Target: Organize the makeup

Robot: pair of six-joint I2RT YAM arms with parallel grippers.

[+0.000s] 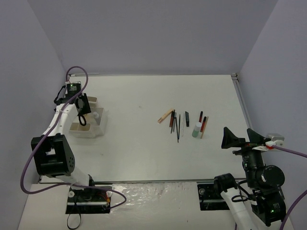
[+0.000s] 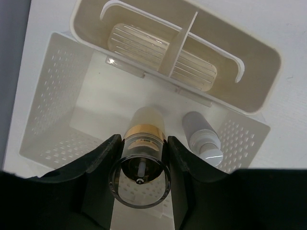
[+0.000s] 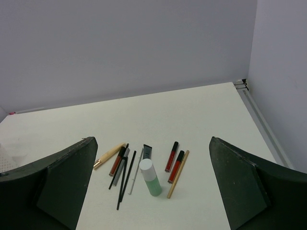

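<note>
Gold-banded bottle (image 2: 143,155) is clamped in the left end effector (image 2: 144,141), over the tray (image 2: 55,91).

Bright even light, faint soft shadows, slightly blurred close-up foreground

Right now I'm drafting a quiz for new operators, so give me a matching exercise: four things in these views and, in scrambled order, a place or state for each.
Things
1. gold-banded bottle
2. grey bottle
3. white-green bottle
4. right end effector

Places or states
A. open, empty
B. on the table beside black pencils
C. in the white tray, ungripped
D. clamped by the left end effector

Pairs: 1-D, 2-C, 3-B, 4-A
</note>
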